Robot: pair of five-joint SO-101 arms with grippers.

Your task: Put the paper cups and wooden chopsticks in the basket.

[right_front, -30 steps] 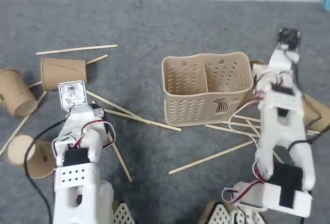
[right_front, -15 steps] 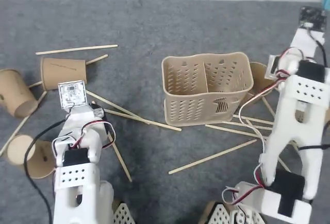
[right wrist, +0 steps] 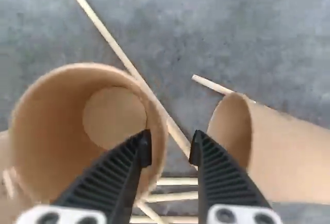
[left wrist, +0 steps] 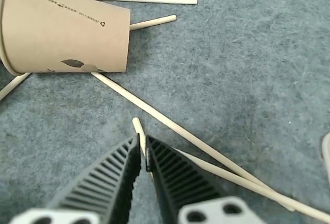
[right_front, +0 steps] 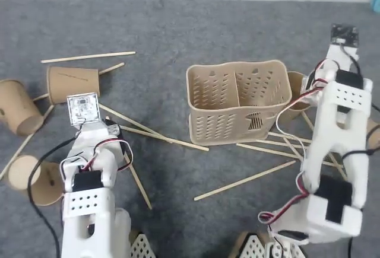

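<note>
Right fingers (right wrist: 135, 157) are partly open and straddle the rim of a paper cup (right wrist: 77, 131): one finger lies over the cup's mouth, the other outside its wall. Left fingers (left wrist: 135, 157) are closed to a narrow slit with one wooden chopstick (left wrist: 137, 128) running through it; whether that stick is off the bench cannot be told. The grey bench (right_front: 178, 26) carries the basket (right_front: 219, 121) right of centre, upright, divided into two compartments. The paper cup at the right fingers sits just beside the basket's right end, toward the bench's right edge. A second cup (right wrist: 268, 152) lies on its side near it. A third cup (right_front: 72, 83) lies on its side ahead of the left arm. A fourth cup (right_front: 18, 107) and a fifth cup (right_front: 29, 178) lie close to the left edge. A long chopstick (right_front: 88, 57) lies beyond the third cup, and a chopstick cluster (right_front: 246, 180) lies between the basket's front and the right arm.
</note>
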